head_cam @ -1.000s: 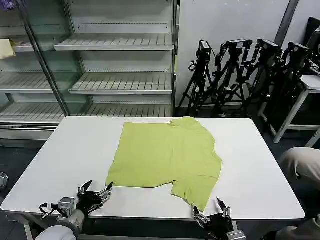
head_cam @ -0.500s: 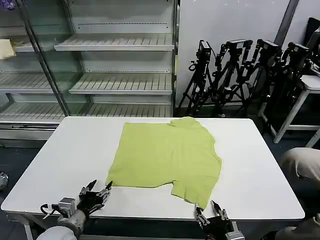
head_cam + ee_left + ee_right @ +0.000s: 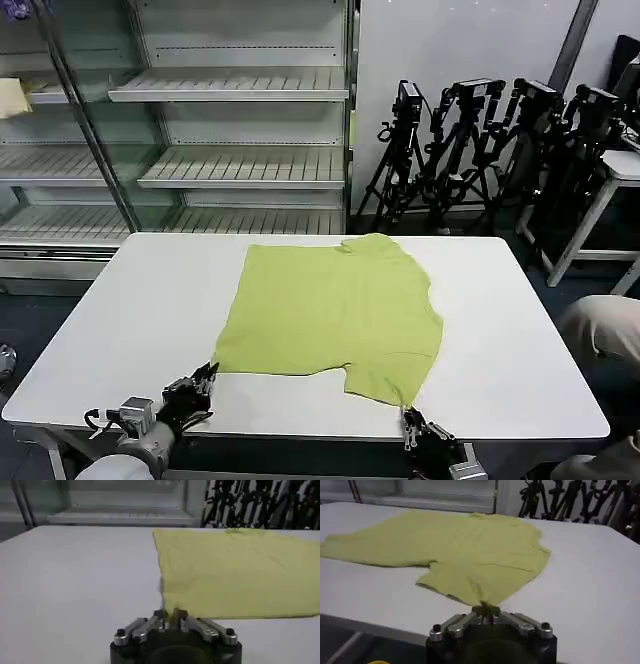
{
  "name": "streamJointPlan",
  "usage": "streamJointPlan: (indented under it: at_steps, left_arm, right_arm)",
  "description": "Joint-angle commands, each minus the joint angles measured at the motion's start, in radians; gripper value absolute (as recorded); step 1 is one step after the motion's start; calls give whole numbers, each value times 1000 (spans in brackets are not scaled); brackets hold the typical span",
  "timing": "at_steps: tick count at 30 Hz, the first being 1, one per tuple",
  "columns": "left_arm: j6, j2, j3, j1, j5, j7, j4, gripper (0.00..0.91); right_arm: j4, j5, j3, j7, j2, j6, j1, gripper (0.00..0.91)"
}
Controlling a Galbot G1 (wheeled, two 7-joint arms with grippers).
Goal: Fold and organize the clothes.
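Surface: a white rectangular table (image 3: 520,350) with rounded corners, matte and bare apart from the garment. Behind it, on the robot's left, a glass-fronted rack of empty slatted shelves (image 3: 240,165) is seen; a small pale cream cloth (image 3: 14,97) lies on an upper shelf at the far left. Against the white wall on the right, a cluster of black camera tripods (image 3: 480,150) is stood, with a white side table (image 3: 615,190) beyond them. A person's knee in beige fabric is cut off at the right edge, touching nothing.

The lime T-shirt (image 3: 335,315) is laid flat on the middle of the table, neck toward the right edge, one sleeve pointing to the near right edge.

Left gripper (image 3: 200,383): placed at the shirt's near left corner. In the left wrist view the left gripper (image 3: 169,621) is seen with fingers drawn together on the hem corner, the fabric pinched between them.

Right gripper (image 3: 412,428): placed at the near table edge, at the sleeve tip. In the right wrist view the right gripper (image 3: 486,611) is seen clamped on the sleeve tip.

The pinch itself is resolved by the wrist views; the room and the shirt's whole outline are given by the head view.
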Motion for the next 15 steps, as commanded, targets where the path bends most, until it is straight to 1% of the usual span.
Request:
streamJointPlan:
  at_steps: [1, 8, 11, 15]
  left_arm:
    - [-1, -1, 0, -8, -2, 2, -13, 20]
    - [-1, 4, -3, -34, -31, -2, -42, 10]
    - [-1, 8, 0, -60, -42, -2, -42, 20]
    - [1, 7, 10, -111, -47, -2, -29, 10]
  right_arm:
    - [1, -17, 2, 0, 0, 17, 2, 0]
    - [25, -11, 16, -9, -5, 26, 18, 0]
    - [25, 10, 29, -15, -4, 29, 46, 0]
    - [23, 43, 55, -23, -7, 20, 91, 0]
